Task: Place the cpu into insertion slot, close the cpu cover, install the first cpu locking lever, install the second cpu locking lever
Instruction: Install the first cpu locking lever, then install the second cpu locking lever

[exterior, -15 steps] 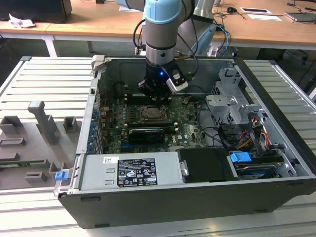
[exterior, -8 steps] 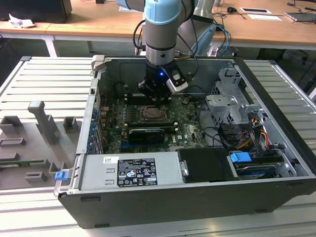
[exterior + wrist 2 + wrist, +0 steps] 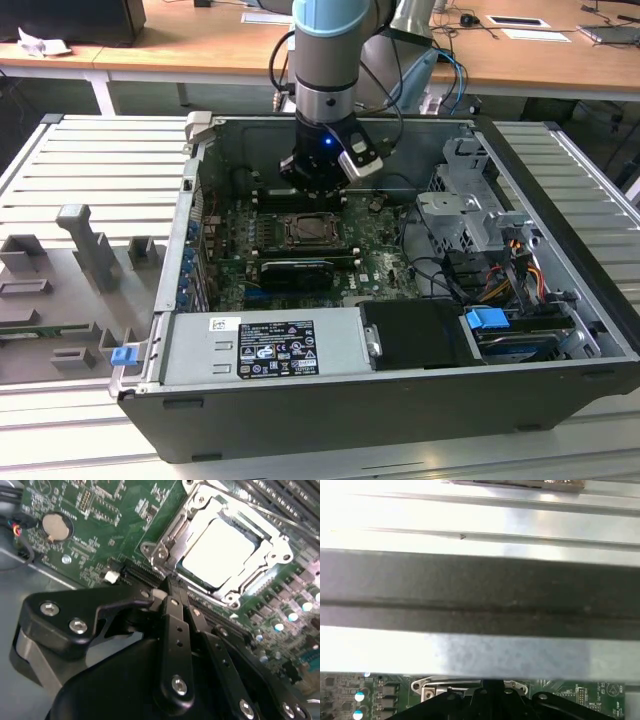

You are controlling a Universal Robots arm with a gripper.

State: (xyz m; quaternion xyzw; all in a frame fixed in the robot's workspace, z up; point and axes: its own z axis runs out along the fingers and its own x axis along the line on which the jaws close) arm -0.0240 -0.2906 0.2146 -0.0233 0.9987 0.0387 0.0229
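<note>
The black-fingered gripper (image 3: 167, 587) is held with fingers pressed together, empty, just beside the silvery-framed square socket (image 3: 227, 542). The pale silvery square cpu (image 3: 217, 550) is seated inside, framed by the closed windowed metal cover (image 3: 197, 510).

Nothing could be read for certain. A black label (image 3: 275, 350) with white print lay on the grey power supply (image 3: 200, 350) at the computer case's (image 3: 400, 420) front edge, its marks perhaps certification symbols. White lettering (image 3: 592, 700) on the green board (image 3: 100, 530) was illegible.
</note>
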